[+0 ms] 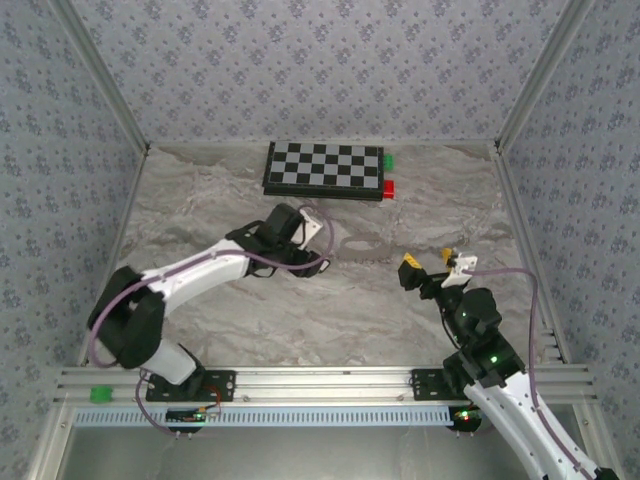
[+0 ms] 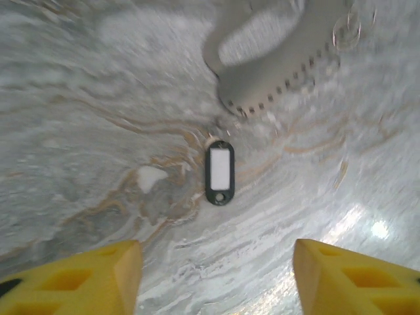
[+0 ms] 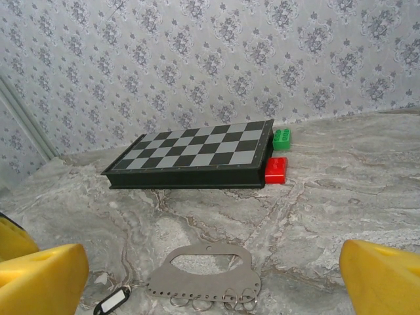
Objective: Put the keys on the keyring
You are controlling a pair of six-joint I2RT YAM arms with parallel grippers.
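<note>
Black key [image 2: 219,172] tag lies on open marble [image 2: 98,98], near keyring [image 2: 275,72] edge.

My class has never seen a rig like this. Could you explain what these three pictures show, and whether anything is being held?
The left arm and right arm are robots bolted at the table's near edge. One picture looks down from above; the other two come from a camera on each wrist, yellow jaws showing. On the table lie a chessboard, a green block and red block beside it, a grey keyring, and a black key tag. Both pairs of jaws are open and empty.
</note>
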